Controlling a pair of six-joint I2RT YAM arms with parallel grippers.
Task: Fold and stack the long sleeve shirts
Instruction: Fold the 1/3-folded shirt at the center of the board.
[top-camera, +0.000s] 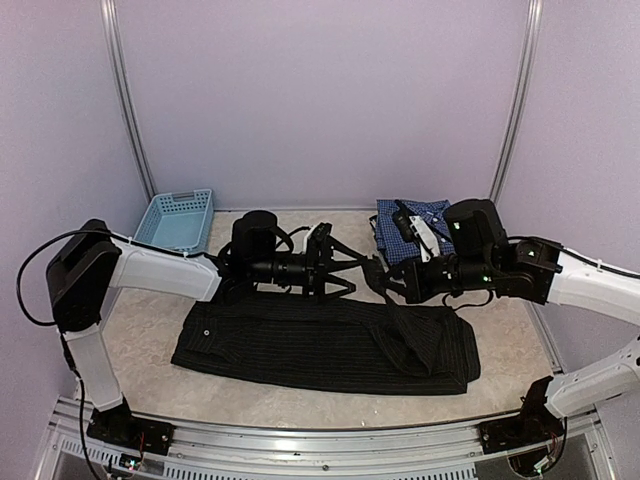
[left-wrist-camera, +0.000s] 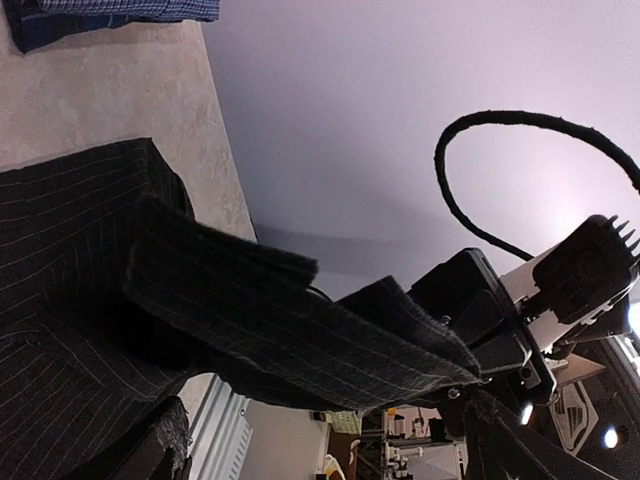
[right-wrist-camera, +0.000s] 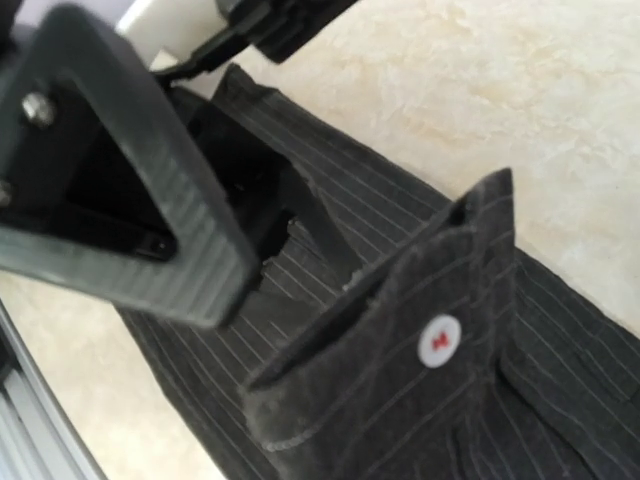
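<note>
The black pinstriped long sleeve shirt (top-camera: 300, 345) lies folded into a long band across the near table. Its right end is lifted as a cuffed flap (left-wrist-camera: 300, 320) by my right gripper (top-camera: 385, 280), which is shut on it. The right wrist view shows this flap (right-wrist-camera: 400, 380) close up, with a white button stitched in red (right-wrist-camera: 438, 341). My left gripper (top-camera: 350, 272) hovers just left of the flap, its fingers (right-wrist-camera: 130, 210) spread wide with nothing gripped. The blue check shirt (top-camera: 412, 222) lies folded at the back right, its edge (left-wrist-camera: 110, 12) also showing in the left wrist view.
A light blue plastic basket (top-camera: 178, 218) stands at the back left by the wall. The two arms meet over the middle of the table, above the black shirt's far edge. The metal rail (top-camera: 320, 440) runs along the near edge.
</note>
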